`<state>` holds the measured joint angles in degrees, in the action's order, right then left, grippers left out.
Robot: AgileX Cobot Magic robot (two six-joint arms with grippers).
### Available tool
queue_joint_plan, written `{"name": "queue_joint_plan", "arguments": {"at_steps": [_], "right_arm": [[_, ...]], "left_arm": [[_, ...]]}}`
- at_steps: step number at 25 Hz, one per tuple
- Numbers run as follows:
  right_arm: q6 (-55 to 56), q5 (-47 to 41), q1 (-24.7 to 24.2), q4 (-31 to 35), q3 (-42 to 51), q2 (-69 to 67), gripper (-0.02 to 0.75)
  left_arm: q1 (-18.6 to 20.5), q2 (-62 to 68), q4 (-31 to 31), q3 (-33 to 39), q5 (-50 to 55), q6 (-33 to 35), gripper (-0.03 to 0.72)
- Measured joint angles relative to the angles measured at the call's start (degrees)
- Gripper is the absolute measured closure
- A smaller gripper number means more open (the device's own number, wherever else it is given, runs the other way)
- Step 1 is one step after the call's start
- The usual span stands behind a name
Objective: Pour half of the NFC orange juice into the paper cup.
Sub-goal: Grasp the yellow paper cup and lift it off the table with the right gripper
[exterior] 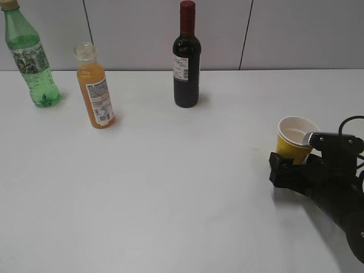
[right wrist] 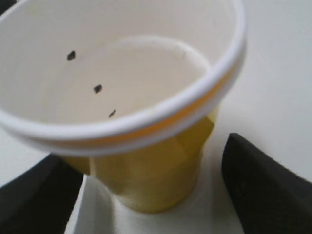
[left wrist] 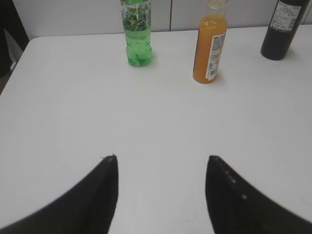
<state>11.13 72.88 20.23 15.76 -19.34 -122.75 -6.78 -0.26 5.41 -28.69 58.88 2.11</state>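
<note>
- The NFC orange juice [exterior: 95, 89] is seen standing upright near the far left corner of the tabletop [exterior: 170, 182], uncapped, its clear neck open and the orange liquid reaching high up the bottle; nothing is touching it.
- The paper cup [exterior: 296, 140] is found near the right edge of the tabletop, well apart from the juice, upright and empty, with a few dark specks on its white inside wall.
- The right claw [exterior: 290, 165] is set around the cup's lower body, a finger on each side; its left finger looks to be touching the yellow wall, while a gap is seen at the right one, so a firm grip cannot be confirmed. The cup is probably being steadied or readied for carrying toward the bottle.
- The left claw [left wrist: 161, 195] is held partly open and empty over the near left part of the tabletop, pointed at the juice, seemingly lined up for a grasp on it.
- A green plastic bottle [exterior: 29, 57] stands in the far left corner beside the juice, and a dark wine bottle [exterior: 186, 60] at the middle of the far edge; both are untouched.
</note>
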Motion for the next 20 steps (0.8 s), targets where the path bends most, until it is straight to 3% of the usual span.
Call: {"name": "queue_joint_plan", "arguments": {"at_steps": [20], "right_arm": [[-0.05, 4.07, -0.57, 0.52, -2.72, -4.19, 0.087]], "left_arm": [[0.0, 0.0, 0.0, 0.0, 0.0, 0.0, 0.251]]}}
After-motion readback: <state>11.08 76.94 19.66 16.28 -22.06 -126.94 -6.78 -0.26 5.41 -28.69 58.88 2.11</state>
